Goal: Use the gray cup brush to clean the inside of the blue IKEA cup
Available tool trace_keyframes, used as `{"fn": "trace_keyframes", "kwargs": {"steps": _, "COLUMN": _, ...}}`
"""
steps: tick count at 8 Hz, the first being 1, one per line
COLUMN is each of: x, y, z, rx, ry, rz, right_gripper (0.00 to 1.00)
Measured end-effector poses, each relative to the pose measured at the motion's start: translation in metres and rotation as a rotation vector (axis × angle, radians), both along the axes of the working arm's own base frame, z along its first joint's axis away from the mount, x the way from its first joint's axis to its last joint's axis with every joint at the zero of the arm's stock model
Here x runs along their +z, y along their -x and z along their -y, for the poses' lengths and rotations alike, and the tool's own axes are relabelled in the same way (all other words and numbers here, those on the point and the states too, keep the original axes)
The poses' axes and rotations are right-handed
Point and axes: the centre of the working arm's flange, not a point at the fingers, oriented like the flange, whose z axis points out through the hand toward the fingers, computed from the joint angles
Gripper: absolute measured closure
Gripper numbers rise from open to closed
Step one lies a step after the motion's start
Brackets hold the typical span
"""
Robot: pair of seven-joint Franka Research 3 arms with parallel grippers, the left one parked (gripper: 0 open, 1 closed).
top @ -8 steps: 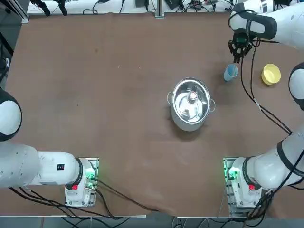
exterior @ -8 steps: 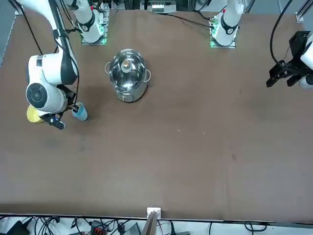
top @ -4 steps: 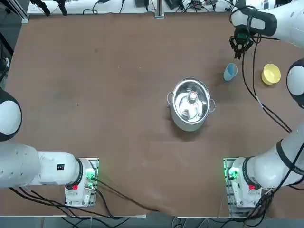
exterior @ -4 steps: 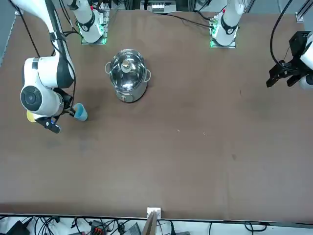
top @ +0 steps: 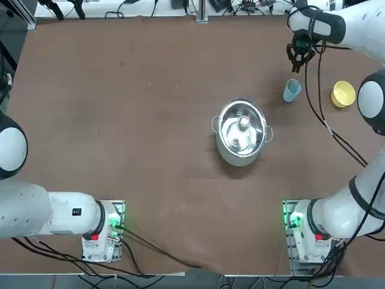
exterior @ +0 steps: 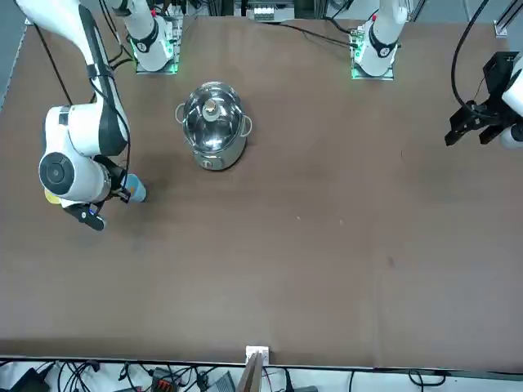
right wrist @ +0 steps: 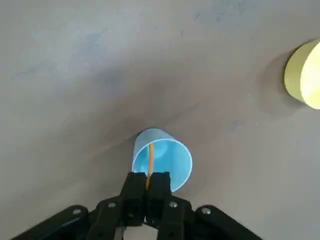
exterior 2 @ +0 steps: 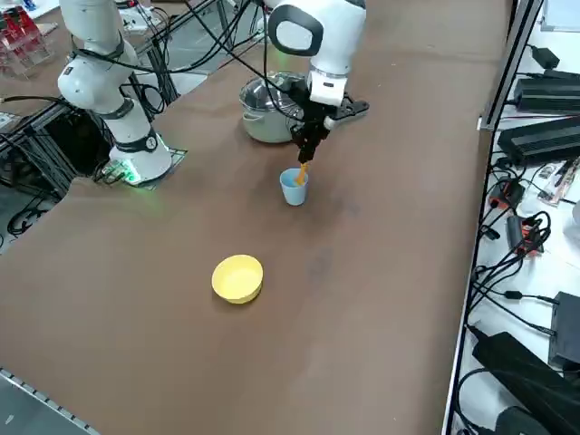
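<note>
Seen from overhead, the smooth brown tabletop [top: 150, 78] is matte, with small marks and faint smudges. A round steel pot [top: 237, 150] with a shiny domed lid [top: 234, 123] and two loop handles stands near the middle. The blue cup [top: 291, 92], light thin-walled plastic with a round rim, stands at two o'clock from the pot; the yellow cup [top: 343, 94], smooth and slightly flared, is at three o'clock from the blue one.

The right gripper [right wrist: 148, 176], black with metal screws, is just above the blue cup, its fingers closed narrowly on the slim orange brush [right wrist: 150, 157]. The brush reaches down into the cup's mouth; its lower end is hidden.

Black cables [top: 337, 141] run along the glossy white arm. At twelve o'clock, beyond the table's edge, lies a white surface [top: 165, 9] with wires and metal framing.
</note>
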Motion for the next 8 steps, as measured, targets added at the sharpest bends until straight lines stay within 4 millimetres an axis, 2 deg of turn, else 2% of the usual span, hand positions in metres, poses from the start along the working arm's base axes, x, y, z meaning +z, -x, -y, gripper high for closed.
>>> {"fn": "trace_keyframes", "kwargs": {"steps": 4, "x": -0.002, "y": 0.006, "z": -0.020, "rx": -0.016, "ry": 0.011, "rz": -0.027, "right_gripper": 0.96}}
{"fn": "trace_keyframes", "kwargs": {"steps": 8, "x": -0.004, "y": 0.013, "z": -0.006, "rx": -0.041, "ry": 0.029, "rz": -0.087, "right_gripper": 0.96}}
